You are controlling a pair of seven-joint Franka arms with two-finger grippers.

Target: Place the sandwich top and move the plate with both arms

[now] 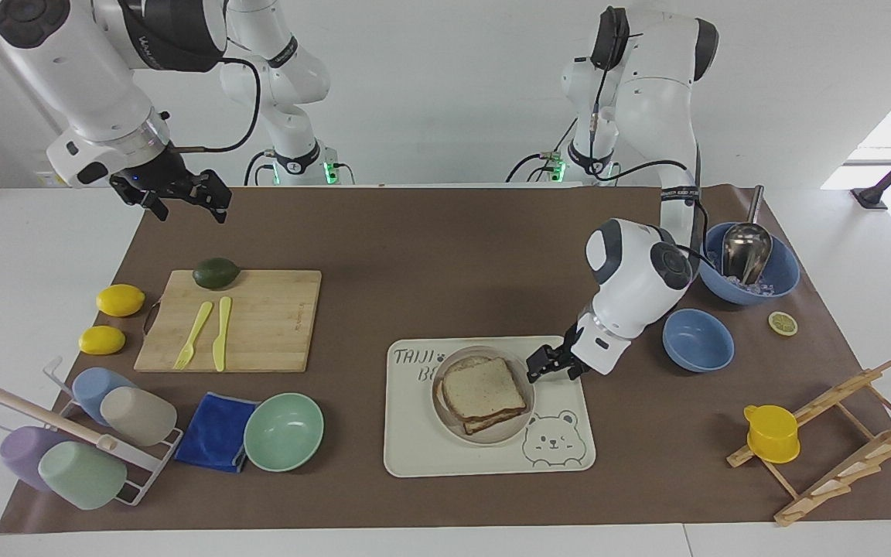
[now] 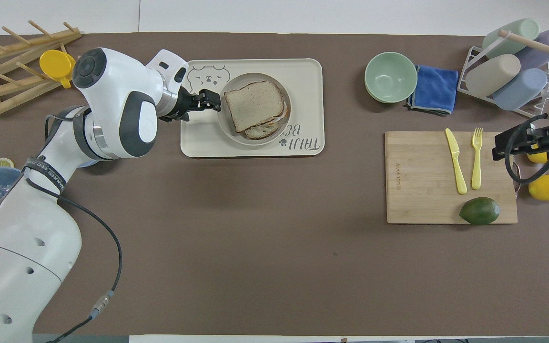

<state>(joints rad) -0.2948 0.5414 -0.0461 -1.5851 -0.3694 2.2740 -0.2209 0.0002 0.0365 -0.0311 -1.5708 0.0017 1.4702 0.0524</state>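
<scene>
Judging by the sandwich top (image 1: 483, 389) resting on the plate (image 1: 520, 422) in the tray (image 1: 414, 449), you have placement done; left gripper (image 1: 548, 363) beside it and waiting right gripper (image 1: 182, 199) are both open, plate unmoved.

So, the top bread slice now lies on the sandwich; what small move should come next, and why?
Probably the open left gripper should move up and away from the small round beige plate. The pale brown-crusted sandwich top already lies on the stack, free of the gripper, and the plate sits unmoved on the cream bear tray.
</scene>
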